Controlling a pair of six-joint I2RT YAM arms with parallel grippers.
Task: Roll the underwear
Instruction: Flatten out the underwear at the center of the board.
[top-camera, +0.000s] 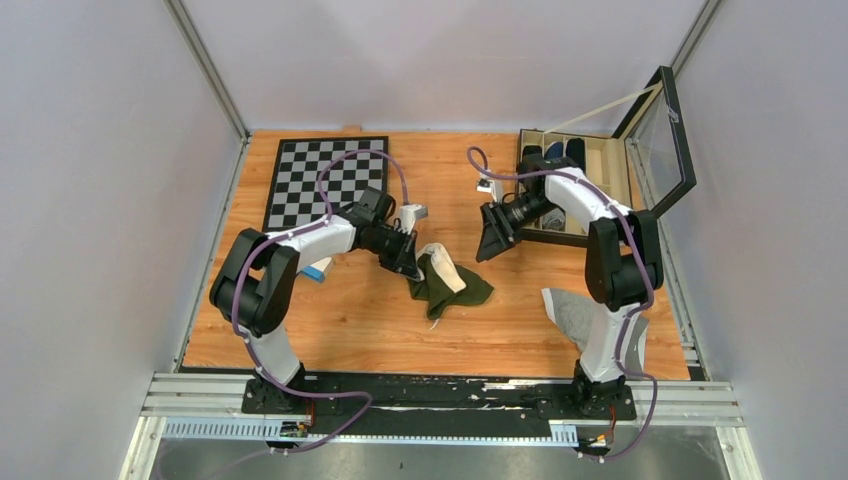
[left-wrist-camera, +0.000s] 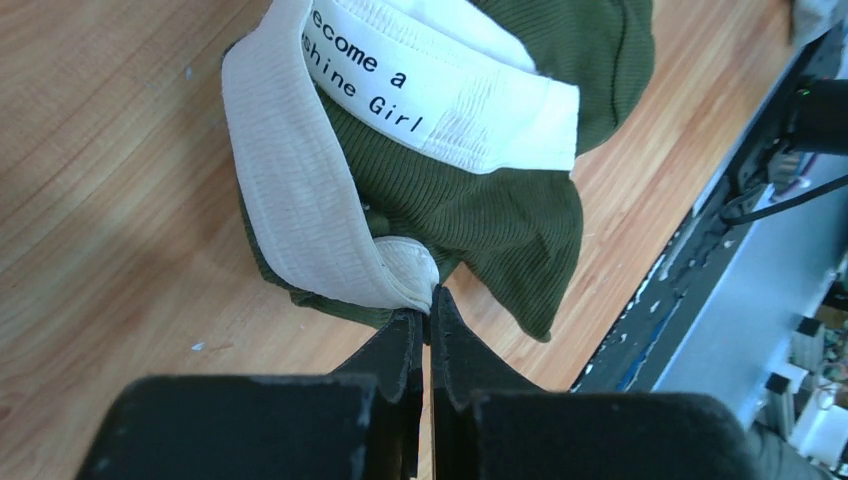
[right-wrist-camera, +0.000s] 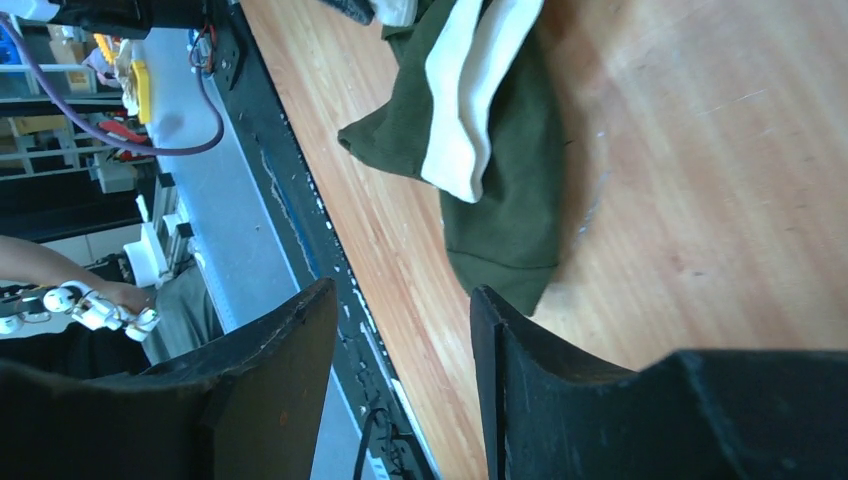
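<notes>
My left hand (left-wrist-camera: 427, 303) is pinched shut on the end of the white waistband (left-wrist-camera: 300, 210) of the green underwear (left-wrist-camera: 490, 215). The underwear lies bunched in a loose heap near the middle of the wooden counter (left-wrist-camera: 110, 200). My right hand (right-wrist-camera: 401, 292) hangs over the counter near the heap, fingers parted, gripping nothing and clear of the cloth.

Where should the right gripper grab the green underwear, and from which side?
Probably the loose green corner of the underwear, coming from the right: it lies flat and free, away from the waistband end pinched by the left gripper.
</notes>
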